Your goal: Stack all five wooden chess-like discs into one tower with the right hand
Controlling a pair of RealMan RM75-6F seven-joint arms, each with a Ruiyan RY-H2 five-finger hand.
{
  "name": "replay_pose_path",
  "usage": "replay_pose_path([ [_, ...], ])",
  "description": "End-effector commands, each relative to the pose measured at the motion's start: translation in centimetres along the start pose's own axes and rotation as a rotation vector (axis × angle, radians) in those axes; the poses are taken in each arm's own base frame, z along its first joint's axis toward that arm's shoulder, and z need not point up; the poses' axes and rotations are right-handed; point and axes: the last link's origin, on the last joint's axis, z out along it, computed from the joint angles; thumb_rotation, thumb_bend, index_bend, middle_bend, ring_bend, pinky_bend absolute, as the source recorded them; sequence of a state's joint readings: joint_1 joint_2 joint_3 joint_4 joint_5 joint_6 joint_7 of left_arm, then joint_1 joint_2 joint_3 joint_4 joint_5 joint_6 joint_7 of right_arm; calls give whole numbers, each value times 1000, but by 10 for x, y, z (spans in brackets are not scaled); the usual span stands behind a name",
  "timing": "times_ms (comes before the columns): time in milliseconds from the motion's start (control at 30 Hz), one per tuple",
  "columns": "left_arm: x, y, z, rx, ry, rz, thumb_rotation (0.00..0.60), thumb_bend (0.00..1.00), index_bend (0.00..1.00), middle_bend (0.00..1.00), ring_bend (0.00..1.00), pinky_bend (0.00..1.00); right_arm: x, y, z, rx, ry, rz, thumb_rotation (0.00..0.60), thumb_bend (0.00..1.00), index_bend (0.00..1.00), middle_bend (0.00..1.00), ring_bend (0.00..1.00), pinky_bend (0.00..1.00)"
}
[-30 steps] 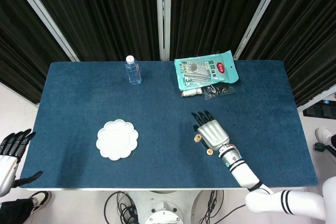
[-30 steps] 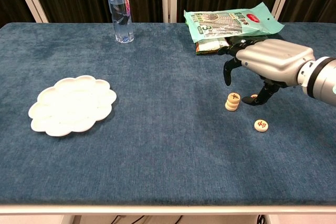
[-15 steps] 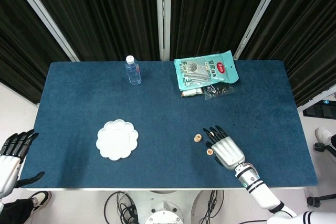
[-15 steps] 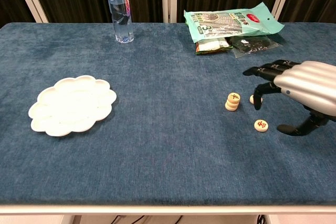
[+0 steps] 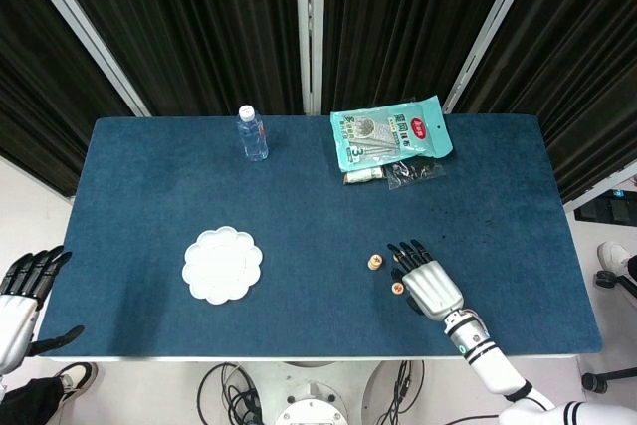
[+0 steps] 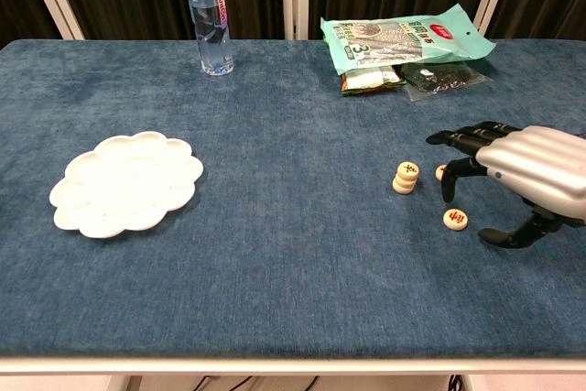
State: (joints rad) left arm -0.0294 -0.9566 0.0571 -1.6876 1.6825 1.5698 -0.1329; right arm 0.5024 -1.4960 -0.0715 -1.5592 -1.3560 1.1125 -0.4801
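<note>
A short stack of wooden discs [image 5: 375, 262] [image 6: 406, 177] stands right of the table's middle. One loose disc [image 5: 397, 288] [image 6: 456, 219] lies flat nearer the front edge. Another loose disc [image 6: 440, 172] shows just right of the stack, partly hidden behind a fingertip. My right hand [image 5: 428, 284] [image 6: 531, 167] hovers palm down to the right of the discs, its fingers spread toward them and holding nothing. The thumb hangs low beside the front loose disc. My left hand [image 5: 22, 296] shows only in the head view, off the table's left front corner, fingers apart and empty.
A white flower-shaped plate [image 5: 222, 265] [image 6: 126, 181] lies at the left front. A water bottle [image 5: 252, 133] [image 6: 210, 17] stands at the back. Green snack bags [image 5: 390, 132] [image 6: 403, 38] and a dark packet [image 5: 416, 172] [image 6: 446, 78] lie at the back right.
My right hand pulled back from over the stack toward the right front, then edged slightly back toward the discs. The discs and the left hand have stayed put.
</note>
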Motion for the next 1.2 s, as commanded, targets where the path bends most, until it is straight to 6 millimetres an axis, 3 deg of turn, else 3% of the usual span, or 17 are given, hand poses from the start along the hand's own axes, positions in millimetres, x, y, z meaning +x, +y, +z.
replay_pose_path([
  [33,0,0,0,1,2,-1,600,0,64,4,0,0,-1,-2,3,3,-3,1,600,217,376,11,0,0],
  [867,0,-1,1,4,-1,-4,600,0,64,4,0,0,-1,-3,9,-7,13,-7,600,252,528,12,0,0],
  [1200,0,-1,1,2,-1,-4,600,0,64,4,0,0,33,2,20,-15,92,11,600,253,535,13,0,0],
])
